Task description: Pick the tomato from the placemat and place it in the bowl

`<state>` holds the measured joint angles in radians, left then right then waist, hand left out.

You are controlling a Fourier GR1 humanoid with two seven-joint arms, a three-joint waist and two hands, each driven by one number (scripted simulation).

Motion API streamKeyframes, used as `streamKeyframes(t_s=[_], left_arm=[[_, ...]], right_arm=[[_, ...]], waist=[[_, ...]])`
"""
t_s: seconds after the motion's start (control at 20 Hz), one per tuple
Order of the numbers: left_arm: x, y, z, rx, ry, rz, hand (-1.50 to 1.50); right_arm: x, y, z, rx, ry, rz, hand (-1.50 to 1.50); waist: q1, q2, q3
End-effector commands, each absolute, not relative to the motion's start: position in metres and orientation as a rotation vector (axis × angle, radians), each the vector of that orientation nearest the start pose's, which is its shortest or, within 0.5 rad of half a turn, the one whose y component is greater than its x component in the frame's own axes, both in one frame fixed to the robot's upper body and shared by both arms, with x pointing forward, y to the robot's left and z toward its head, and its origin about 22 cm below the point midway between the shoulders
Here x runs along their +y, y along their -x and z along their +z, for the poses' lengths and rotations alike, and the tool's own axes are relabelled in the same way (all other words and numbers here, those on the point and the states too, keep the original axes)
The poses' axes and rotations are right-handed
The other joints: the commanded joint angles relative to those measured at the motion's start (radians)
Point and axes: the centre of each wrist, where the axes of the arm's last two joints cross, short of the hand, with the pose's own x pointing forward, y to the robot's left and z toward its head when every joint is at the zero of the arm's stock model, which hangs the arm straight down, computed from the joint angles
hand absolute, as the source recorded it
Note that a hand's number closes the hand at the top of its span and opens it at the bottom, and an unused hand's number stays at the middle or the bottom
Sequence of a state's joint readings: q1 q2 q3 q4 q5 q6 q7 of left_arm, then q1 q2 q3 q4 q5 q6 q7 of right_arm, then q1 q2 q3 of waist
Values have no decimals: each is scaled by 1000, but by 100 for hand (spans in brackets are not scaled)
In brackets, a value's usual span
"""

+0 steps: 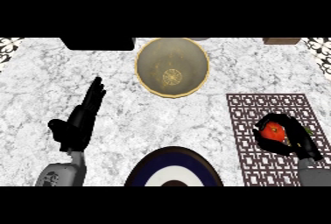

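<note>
A kitchen counter of grey-veined white marble [161,113] carries a gold-rimmed bowl [172,66], a patterned placemat [258,113] at right and a near blue-and-white plate [173,168].

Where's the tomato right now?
In the head view the tomato sits at the right, over the placemat, with the right hand curled around it, well below and right of the bowl.

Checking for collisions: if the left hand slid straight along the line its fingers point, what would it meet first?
The left hand points up and slightly right. That line seems to pass left of the bowl over bare counter, probably reaching the black object at the far edge first; heights are unclear.
</note>
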<state>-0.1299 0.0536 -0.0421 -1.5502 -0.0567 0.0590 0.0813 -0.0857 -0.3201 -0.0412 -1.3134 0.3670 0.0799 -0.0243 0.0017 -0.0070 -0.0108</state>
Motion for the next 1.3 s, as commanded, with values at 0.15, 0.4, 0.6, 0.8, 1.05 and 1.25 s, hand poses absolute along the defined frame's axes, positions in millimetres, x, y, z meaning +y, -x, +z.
streamKeyframes(t_s=[0.15,0.4,0.6,0.8,1.05,1.25], left_arm=[[210,-260,31,-1596,-54,-108,0],[198,-275,32,-1599,15,-184,0],[211,-273,29,-1584,-51,-134,0],[221,-265,17,-1569,-68,-109,0],[231,-271,20,-1588,-89,-83,0],[224,-273,33,-1602,-86,-113,0]], right_arm=[[-285,-244,-16,-1454,239,682,150],[-173,-263,19,-1621,-458,1289,150],[-157,-249,45,-1730,-874,1345,150],[-183,-261,107,-1973,-898,1319,150],[-211,-243,166,-2105,-785,1315,150],[-219,-237,206,-2148,-658,1292,150]], waist=[[0,3,11],[110,11,11],[24,1,11],[-2,4,10],[-8,5,10],[-5,4,10]])
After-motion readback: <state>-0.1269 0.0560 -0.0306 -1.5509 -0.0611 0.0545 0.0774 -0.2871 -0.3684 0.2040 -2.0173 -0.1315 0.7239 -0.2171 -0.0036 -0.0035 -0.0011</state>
